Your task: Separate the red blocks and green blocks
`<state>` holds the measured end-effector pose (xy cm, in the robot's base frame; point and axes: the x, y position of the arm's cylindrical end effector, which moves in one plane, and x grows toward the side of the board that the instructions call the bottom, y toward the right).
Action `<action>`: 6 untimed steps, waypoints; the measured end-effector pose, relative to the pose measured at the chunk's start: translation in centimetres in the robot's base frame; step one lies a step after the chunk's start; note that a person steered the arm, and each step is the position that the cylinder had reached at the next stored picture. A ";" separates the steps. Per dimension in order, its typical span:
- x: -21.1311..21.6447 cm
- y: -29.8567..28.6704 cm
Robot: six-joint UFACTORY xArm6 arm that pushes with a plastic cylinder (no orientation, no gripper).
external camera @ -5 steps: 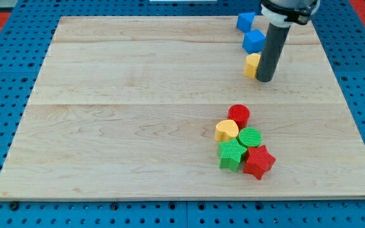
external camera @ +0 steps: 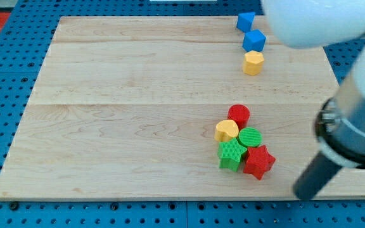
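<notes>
A tight cluster sits right of the board's centre: a red round block (external camera: 239, 115) at its top, a yellow heart block (external camera: 226, 130) to the left, a green round block (external camera: 250, 137), a green star block (external camera: 232, 154) and a red star block (external camera: 259, 162) at the bottom. My tip (external camera: 303, 194) is at the board's bottom right, to the right of and a little below the red star, apart from it.
Two blue blocks (external camera: 246, 21) (external camera: 254, 41) and a yellow block (external camera: 253, 63) stand in a line at the top right. The arm's white body (external camera: 315, 22) covers the upper right corner. The wooden board (external camera: 132, 101) lies on a blue pegboard.
My tip has moved from beside the yellow block at the top right down to the bottom right of the board. No block has moved.
</notes>
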<state>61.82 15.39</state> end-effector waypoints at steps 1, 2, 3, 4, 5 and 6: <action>-3.4 -3.3; -6.5 -4.4; -9.3 -4.8; -10.7 -4.6; -10.0 -5.9; -5.2 -7.0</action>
<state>56.63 8.43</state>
